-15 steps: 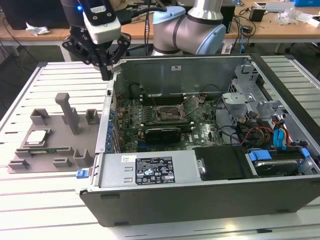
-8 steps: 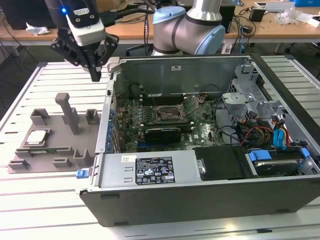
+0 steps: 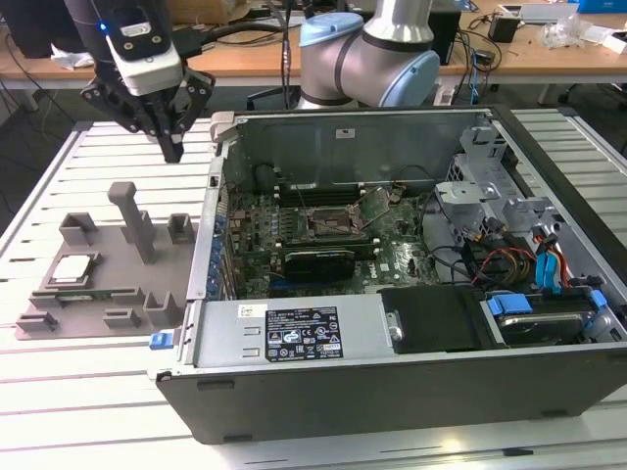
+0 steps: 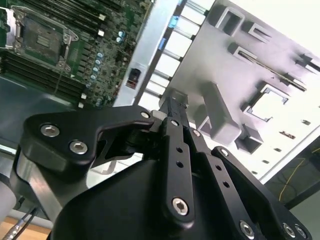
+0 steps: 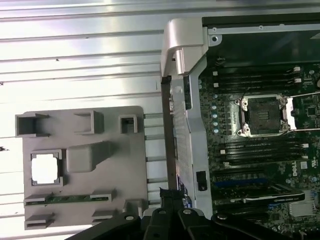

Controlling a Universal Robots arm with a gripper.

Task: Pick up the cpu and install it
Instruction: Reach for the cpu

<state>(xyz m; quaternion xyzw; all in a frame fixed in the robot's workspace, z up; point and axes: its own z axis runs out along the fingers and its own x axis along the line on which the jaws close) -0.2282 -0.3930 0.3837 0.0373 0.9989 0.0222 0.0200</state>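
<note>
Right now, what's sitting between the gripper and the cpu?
In the exterior view, the tall upright post of the grey tray stands between the gripper and the cpu, which lies in that tray.

The small square cpu [image 3: 73, 267] has a bright, glossy metal top and a darker, duller rim. The grey moulded tray [image 3: 108, 281] is matt plastic, smooth-faced. The black gripper [image 3: 174, 148] looks matt, and in the second wrist view its smooth links carry shiny steel screw heads. The open grey computer case [image 3: 294, 137] is dull sheet metal. Its green circuit board [image 3: 250, 245] has a slight sheen. The white slatted table [image 3: 78, 411] is smooth, ribbed metal with a soft shine
</note>
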